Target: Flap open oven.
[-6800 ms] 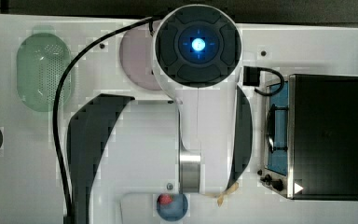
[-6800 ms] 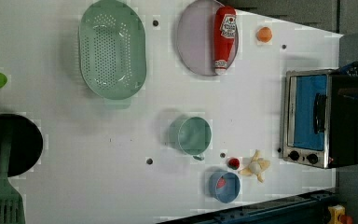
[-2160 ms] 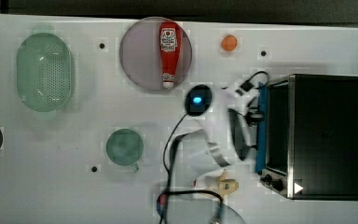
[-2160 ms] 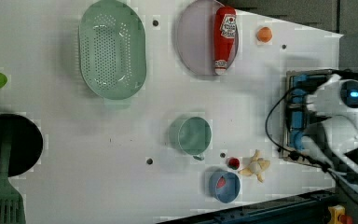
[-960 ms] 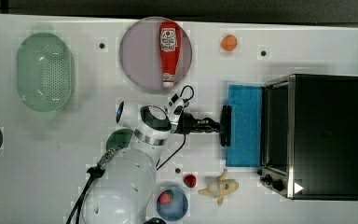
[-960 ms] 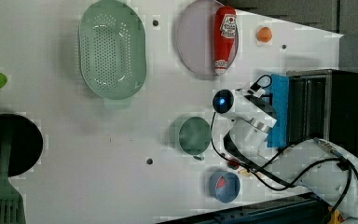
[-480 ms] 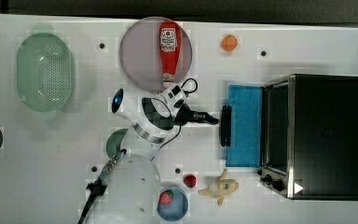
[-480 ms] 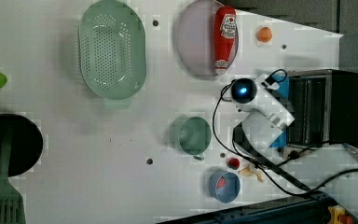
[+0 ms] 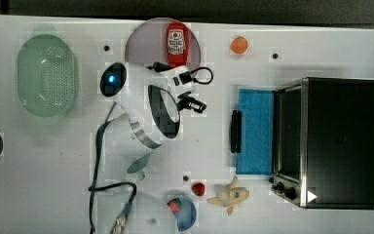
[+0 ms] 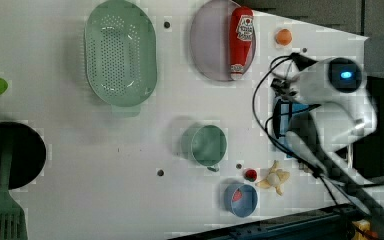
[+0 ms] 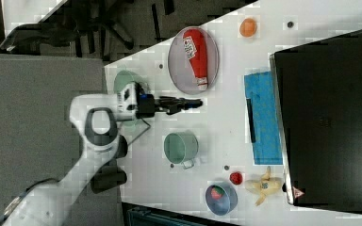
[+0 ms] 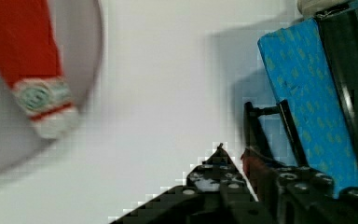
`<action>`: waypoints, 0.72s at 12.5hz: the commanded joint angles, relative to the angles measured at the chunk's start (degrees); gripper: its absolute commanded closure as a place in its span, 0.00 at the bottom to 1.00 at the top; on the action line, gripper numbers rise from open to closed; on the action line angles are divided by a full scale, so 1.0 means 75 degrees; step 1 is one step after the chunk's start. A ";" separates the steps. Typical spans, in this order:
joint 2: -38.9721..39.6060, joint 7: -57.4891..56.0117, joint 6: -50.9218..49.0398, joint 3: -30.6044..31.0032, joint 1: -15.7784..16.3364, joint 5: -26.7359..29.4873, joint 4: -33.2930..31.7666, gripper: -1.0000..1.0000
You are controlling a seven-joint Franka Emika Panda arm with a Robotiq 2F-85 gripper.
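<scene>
Pulled back from the flap since a second ago, now well clear of the dark bar handle (image 9: 234,130) it sat against, with the arm swung toward nine o'clock in the top view. Going left to right in the top view: sits the end effector (image 9: 198,105) near the centre of the tabletop (image 9: 297,48), jaws nearly closed and gripping nothing. Lies next, at three o'clock from it and well apart, the handle, long axis running twelve to six. Follows the blue glass flap (image 9: 255,130), folded down flat. Ends with the oven (image 9: 338,141) at the top view's right edge, cavity exposed. Looks done already; no further reach toward three o'clock seems needed.
</scene>
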 commanded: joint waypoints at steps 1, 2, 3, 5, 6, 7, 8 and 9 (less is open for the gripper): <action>-0.0925 0.0075 -0.0233 -0.0490 -0.0242 0.0840 0.0097 0.83; -0.1230 0.0075 -0.0400 -0.0598 -0.0250 0.1090 0.0105 0.83; -0.1546 0.0075 -0.0547 -0.0673 -0.0254 0.1220 0.0111 0.83; -0.2160 0.0078 -0.0695 -0.0736 -0.0254 0.1382 0.0116 0.83; -0.2432 0.0103 -0.0827 -0.0742 -0.0253 0.1498 0.0115 0.83; -0.2686 0.0115 -0.1074 -0.0740 -0.0253 0.1680 0.0118 0.83; -0.2925 0.0138 -0.1387 -0.0741 -0.0254 0.1946 0.0119 0.83; -0.3153 0.0148 -0.1712 -0.0740 -0.0254 0.2249 0.0124 0.83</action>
